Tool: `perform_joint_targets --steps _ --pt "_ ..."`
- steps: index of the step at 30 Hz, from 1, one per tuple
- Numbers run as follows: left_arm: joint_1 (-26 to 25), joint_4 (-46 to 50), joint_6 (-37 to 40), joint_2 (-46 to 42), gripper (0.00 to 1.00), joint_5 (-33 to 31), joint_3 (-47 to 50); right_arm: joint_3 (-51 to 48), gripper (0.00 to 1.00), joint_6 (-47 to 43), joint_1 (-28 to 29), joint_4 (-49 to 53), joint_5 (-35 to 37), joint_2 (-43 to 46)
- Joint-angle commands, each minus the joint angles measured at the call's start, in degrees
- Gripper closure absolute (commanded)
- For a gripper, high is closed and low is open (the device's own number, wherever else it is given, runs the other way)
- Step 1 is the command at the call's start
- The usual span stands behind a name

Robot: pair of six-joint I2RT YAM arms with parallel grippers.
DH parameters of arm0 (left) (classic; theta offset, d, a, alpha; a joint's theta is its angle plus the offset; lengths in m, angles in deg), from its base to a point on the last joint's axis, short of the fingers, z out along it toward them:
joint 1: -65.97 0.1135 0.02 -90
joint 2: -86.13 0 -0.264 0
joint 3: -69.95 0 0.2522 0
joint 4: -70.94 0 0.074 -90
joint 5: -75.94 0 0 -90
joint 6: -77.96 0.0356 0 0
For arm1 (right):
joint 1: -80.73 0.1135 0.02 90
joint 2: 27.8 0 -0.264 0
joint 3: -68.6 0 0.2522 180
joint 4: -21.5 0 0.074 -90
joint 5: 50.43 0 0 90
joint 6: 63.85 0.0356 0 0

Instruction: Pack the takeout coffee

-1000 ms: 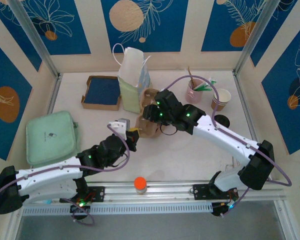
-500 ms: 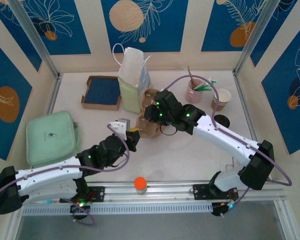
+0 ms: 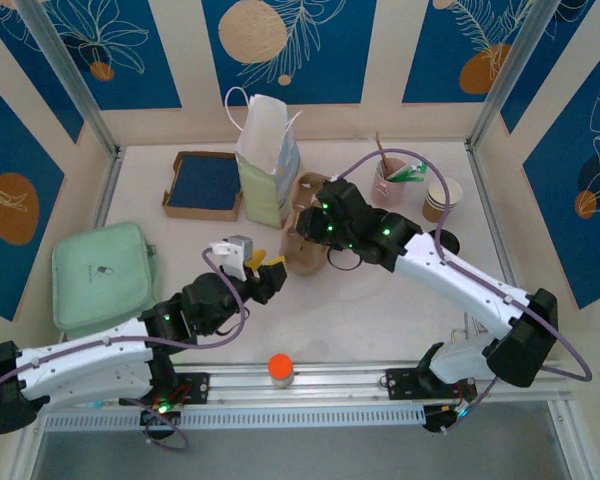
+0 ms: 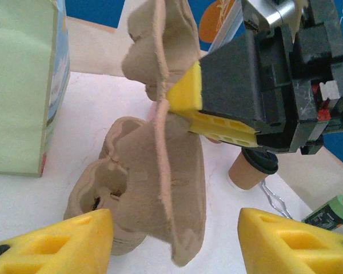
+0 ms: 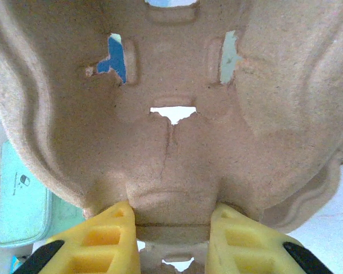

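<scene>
Brown moulded-pulp cup carrier (image 3: pixel 302 238) is held tilted in the air above the bench (image 3: pixel 380 300) in the top view, just beside the paper bag (image 3: pixel 263 170). The right gripper (image 3: pixel 313 224) is clamped on its upper rim, and the left gripper (image 3: pixel 268 272) sits at its near side.

In the left wrist view, the left gripper's fingers (image 4: pixel 57 242) stand apart with the carrier's lower edge between them. A lidded coffee cup (image 4: pixel 247 170) stands behind.

In the right wrist view, yellow fingers (image 5: pixel 103 242) pinch the carrier's rim.
</scene>
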Motion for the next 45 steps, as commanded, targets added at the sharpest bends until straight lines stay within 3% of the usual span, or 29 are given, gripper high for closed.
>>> perform_joint_targets --steps 1,4,8,12,16,28,45 --pt "-0.05 3.53 0.47 -2.39 0.43 -1.27 -1.05 -1.74 0.76 -1.31 -2.33 2.55 2.16 5.22" --pt "3.01 11.47 -1.02 -1.63 0.49 1.7 -3.57 -3.49 0.76 -1.84 -5.48 4.7 2.35 10.43" --pt "13.04 18.16 -4.88 2.84 0.58 15.34 -5.63 -5.57 0.77 -2.41 -9.12 7.32 2.49 17.83" --pt "21.91 18.7 -6.7 10.73 0.64 29.36 -6.87 -6.44 0.77 -2.64 -10.87 9.88 2.78 22.84" --pt "24.37 17.54 -5.5 19.96 0.69 32.38 -8.27 -6.91 0.77 -2.69 -11.76 10.87 2.46 25.17" --pt "24.6 5.35 -4.95 38.12 0.77 36.31 -7.78 -8.49 0.77 -3.88 -14.72 10.71 0.5 29.02" --pt "16.11 4.09 -3.13 53.47 0.79 36.81 -21.97 -9.38 0.77 -4.61 -17.52 9.43 -1.9 30.52"
